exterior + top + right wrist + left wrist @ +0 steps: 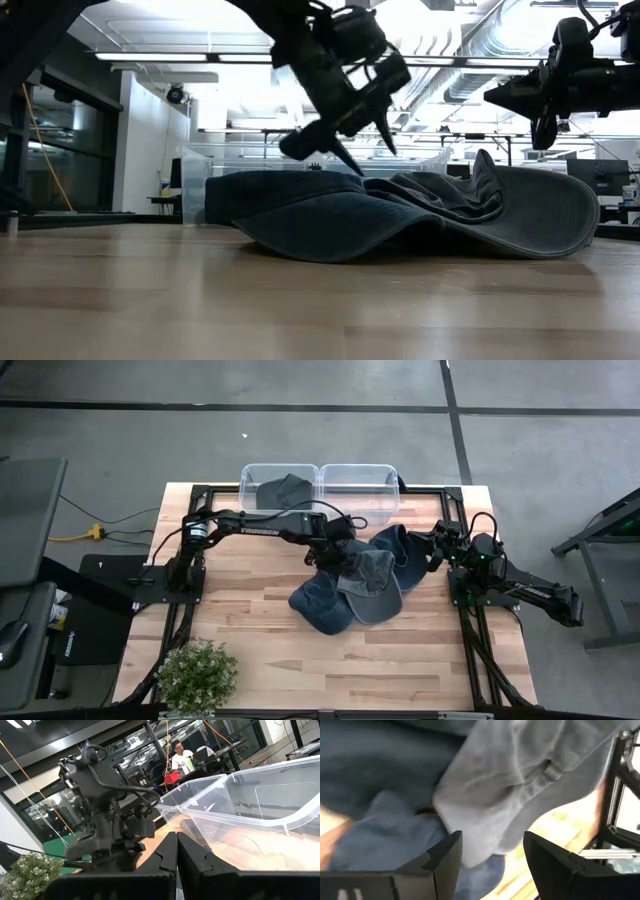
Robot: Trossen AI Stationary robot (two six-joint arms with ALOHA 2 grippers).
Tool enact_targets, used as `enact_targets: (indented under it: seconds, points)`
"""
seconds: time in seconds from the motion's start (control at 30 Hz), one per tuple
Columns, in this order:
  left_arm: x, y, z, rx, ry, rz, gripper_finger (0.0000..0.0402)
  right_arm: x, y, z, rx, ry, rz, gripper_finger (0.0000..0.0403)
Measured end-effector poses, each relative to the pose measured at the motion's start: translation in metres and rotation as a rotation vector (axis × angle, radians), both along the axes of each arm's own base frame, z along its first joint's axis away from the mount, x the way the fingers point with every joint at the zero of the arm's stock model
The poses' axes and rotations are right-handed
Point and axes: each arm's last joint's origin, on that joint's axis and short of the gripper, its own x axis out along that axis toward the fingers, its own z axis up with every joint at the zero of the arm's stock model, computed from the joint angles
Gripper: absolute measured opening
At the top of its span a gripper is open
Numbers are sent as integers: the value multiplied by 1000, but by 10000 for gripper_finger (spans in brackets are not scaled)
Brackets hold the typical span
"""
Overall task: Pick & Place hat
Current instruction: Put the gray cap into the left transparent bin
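Note:
Several blue and grey denim hats (360, 585) lie in a pile on the middle of the wooden table; the pile also shows in the low view (420, 215). One dark hat (283, 492) lies in the left clear bin (262, 472). My left gripper (338, 555) is open just above the pile's far side, pointing down. In its wrist view (492, 862) a pale grey hat (520, 785) lies ahead, between the fingers. I cannot tell whether the fingertips touch cloth. My right gripper (432, 550) is shut and empty, raised beside the pile's right edge (545, 135).
Two clear plastic bins stand side by side at the table's far edge; the right bin (360, 480) holds no hat. A small potted plant (197, 675) stands at the near left corner. Black frame rails (175, 575) run along the table's left and right sides.

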Motion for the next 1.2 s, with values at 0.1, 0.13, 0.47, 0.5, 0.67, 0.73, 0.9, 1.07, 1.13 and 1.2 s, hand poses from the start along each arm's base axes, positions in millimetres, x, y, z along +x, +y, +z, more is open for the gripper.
enact_targets:
  seconds: [0.1, 0.13, 0.47, 0.5, 0.67, 0.73, 0.9, 1.07, 1.13, 1.2]
  points:
    - [-2, -3, -8, -3, 43, -17, 209, 0, 0, 0, 1, 3, 0, 1]
    - [-1, -4, -7, 3, 32, -19, 209, 0, 0, 0, 1, 2, 0, 1]
    - [4, -10, -8, 241, -101, -342, 209, 0, 0, 0, 0, 0, -1, 1]
    - [5, -13, -9, 285, -118, -412, 209, 0, 0, 0, 0, 0, -1, 1]
    - [5, -32, -10, 514, -211, -768, 209, 0, 0, 0, -1, -1, 0, 1]
    - [5, -42, -10, 613, -216, -885, 209, 0, 0, 0, -1, -1, 0, 1]
    - [1, -66, -10, 878, -121, -1073, 209, 0, 0, 0, -1, -2, 0, 1]
    - [0, -86, -10, 1109, -8, -1170, 209, 0, 0, 0, 0, -1, 1, 1]
    - [-1, -91, -10, 1155, 9, -1199, 209, 0, 0, 0, 0, -1, 1, 1]
    - [0, -96, -9, 1173, -2, -1218, 209, 0, 0, 0, 0, 0, 1, 1]
